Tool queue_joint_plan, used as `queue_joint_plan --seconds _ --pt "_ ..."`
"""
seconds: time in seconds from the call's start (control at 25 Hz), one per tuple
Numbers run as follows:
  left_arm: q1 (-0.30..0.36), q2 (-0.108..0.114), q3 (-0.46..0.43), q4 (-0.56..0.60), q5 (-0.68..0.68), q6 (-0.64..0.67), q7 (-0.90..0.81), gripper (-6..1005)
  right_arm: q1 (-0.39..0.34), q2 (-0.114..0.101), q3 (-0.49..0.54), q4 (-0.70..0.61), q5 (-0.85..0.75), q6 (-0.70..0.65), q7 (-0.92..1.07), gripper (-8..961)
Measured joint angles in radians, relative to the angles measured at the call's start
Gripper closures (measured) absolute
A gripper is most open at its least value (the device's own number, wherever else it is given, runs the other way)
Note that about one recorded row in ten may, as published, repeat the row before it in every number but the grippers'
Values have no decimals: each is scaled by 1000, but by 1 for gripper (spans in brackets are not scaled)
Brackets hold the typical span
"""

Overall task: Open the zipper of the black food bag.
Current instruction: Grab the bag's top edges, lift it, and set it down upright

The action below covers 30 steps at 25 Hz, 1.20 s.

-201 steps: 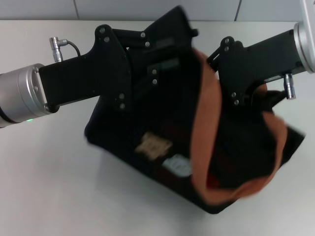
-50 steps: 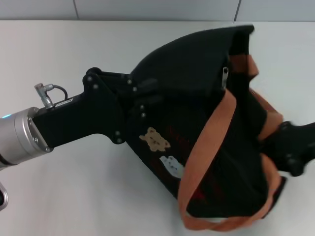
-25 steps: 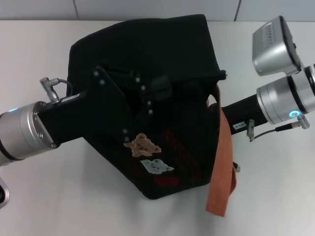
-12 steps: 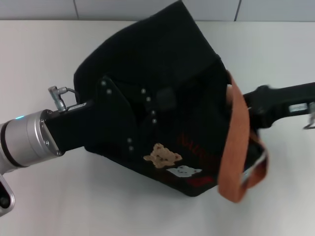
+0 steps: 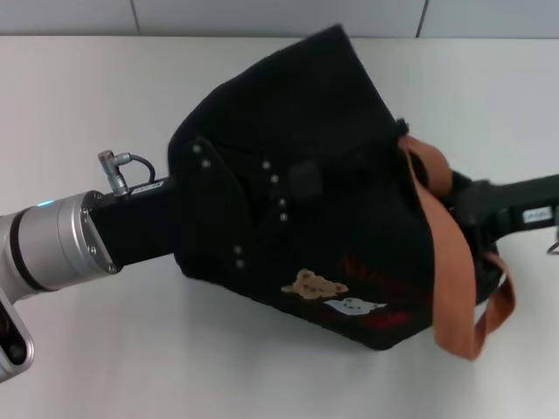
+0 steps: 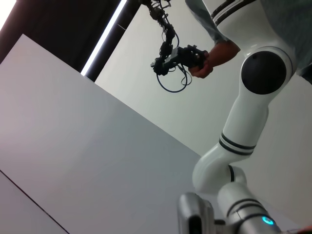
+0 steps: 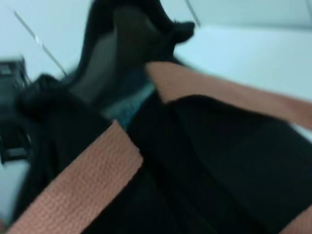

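The table is white and carries the bag, which lies tipped on its side at the centre of the head view. The bear patches face the camera on the bag's lower side.

The left arm enters from the left, and the left gripper grips the bag's near face. Its jaws are closed.

The right arm enters from the right, and the right gripper is at the bag's right end, among the straps. Its jaw state cannot be told.

Two orange-brown straps hang off the bag's right end. In the right wrist view the straps cross black fabric.

The zipper cannot be made out.
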State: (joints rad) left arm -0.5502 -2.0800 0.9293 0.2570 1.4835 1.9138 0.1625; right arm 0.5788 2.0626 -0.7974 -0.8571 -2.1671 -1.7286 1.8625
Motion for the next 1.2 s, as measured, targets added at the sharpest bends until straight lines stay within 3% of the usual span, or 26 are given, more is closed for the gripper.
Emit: queue_joint_plan --seconds 0.2,0.24,0.44,0.68,0.92,1.0,1.04,1.08,1.2 --pt "-18 0 -1 1 -6 11 0 995 64 15 -118 109 -38 124 10 757" --pt "-23 0 0 0 -6 14 0 996 98 19 -169 167 -19 202 4 763" --pt "-39 0 3 -7 -8 23 0 998 154 23 -234 274 68 317 -29 765" --pt "-18 0 -4 -9 -37 29 0 993 150 18 -234 263 124 308 -27 720" --pt "114 2 -4 -71 -233 59 -41 981 25 7 -60 66 195 101 -3 674" --pt "156 5 -4 -103 -286 67 -107 977 -8 0 -6 26 246 48 -4 659" --pt "216 8 -5 -114 -331 67 -230 975 -34 -11 25 3 296 15 -12 642" --pt "216 8 -5 -114 -331 67 -230 973 -34 -11 25 3 296 15 -12 624" --pt "299 9 -6 -115 -370 65 -352 967 -63 -25 53 -8 360 -4 -33 573"
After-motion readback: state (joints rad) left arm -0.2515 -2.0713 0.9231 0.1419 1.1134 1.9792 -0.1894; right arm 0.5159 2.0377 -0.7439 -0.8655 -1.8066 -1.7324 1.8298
